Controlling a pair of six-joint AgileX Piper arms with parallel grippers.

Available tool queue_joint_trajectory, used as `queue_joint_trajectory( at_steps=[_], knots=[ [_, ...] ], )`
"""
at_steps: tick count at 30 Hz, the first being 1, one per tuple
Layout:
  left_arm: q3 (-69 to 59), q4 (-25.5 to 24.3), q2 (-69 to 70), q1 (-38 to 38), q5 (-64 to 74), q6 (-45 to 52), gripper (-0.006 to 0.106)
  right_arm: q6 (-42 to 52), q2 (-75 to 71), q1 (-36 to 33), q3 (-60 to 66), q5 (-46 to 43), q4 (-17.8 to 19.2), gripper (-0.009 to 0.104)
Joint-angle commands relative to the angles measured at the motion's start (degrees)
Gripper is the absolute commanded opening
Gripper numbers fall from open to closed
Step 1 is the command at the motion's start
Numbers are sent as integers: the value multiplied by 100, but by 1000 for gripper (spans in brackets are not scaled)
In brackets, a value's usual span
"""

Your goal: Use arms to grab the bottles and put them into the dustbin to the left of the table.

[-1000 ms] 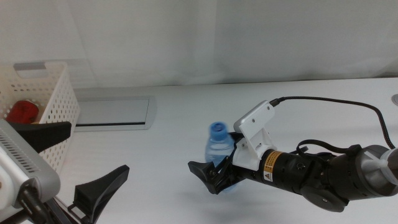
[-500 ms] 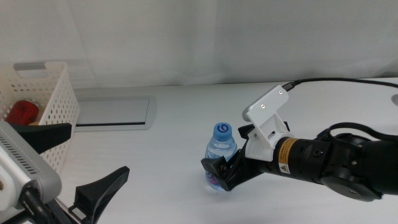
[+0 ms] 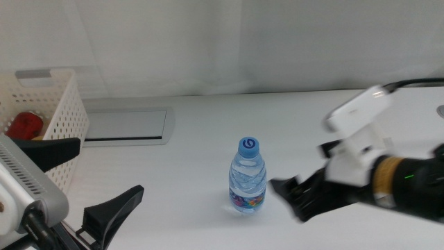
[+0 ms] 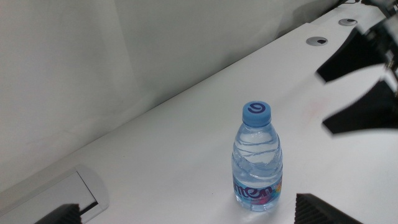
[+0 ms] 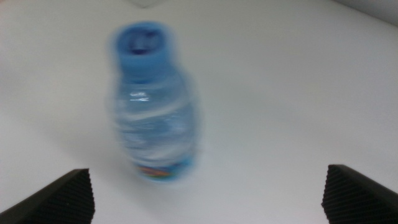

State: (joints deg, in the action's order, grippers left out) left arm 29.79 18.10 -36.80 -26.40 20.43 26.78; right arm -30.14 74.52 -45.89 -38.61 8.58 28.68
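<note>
Bottle (image 3: 248,177) with the blue cap stands upright on the table (image 3: 208,139), free of both grippers, in the open stretch between them. Nearest the camera, the left gripper (image 3: 69,177) waits raised at the near left edge, its jaws spread wide with nothing between them; the bottle sits ahead of it and off toward the other arm, so a forward reach looks needed to straddle it. The right gripper (image 3: 295,194) hangs just beside the bottle on its far side from the left one, jaws parted and empty, tips pointing at the bottle but not touching it; blur in the wrist view makes the exact gap hard to judge. Standing the bottle mid-table looks meant to put it within the left arm's reach, since the dustbin (image 3: 55,118) lies on the left gripper's outer side, well apart from the right arm. Inside the dustbin shows a red object (image 3: 26,125), probably the can. Beyond the bottle, against the back edge, lies a flat grey tray (image 3: 128,125). Nothing stands between the left gripper and the bottle, or along a path back to the dustbin.
</note>
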Motion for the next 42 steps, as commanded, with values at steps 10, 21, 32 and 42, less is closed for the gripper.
queue_joint_trajectory(
  at_steps=[10, 21, 32, 42],
  knots=[
    [-22, 33, 2, -43, -140, -21, 89, 530, -1586, 2246, 51, 1590, -342, 103],
    [-34, 243, -1, -43, -115, -21, 89, 1718, -4082, 3375, 51, 2629, -2029, 103],
    [-747, 1432, -815, -335, -1518, 409, 89, 1718, -4574, 3375, 51, 3175, -1968, 103],
    [-747, 1432, -2606, -1948, -3580, 399, 89, 1718, -4574, 3375, 51, 3163, -1942, 103]
  ],
)
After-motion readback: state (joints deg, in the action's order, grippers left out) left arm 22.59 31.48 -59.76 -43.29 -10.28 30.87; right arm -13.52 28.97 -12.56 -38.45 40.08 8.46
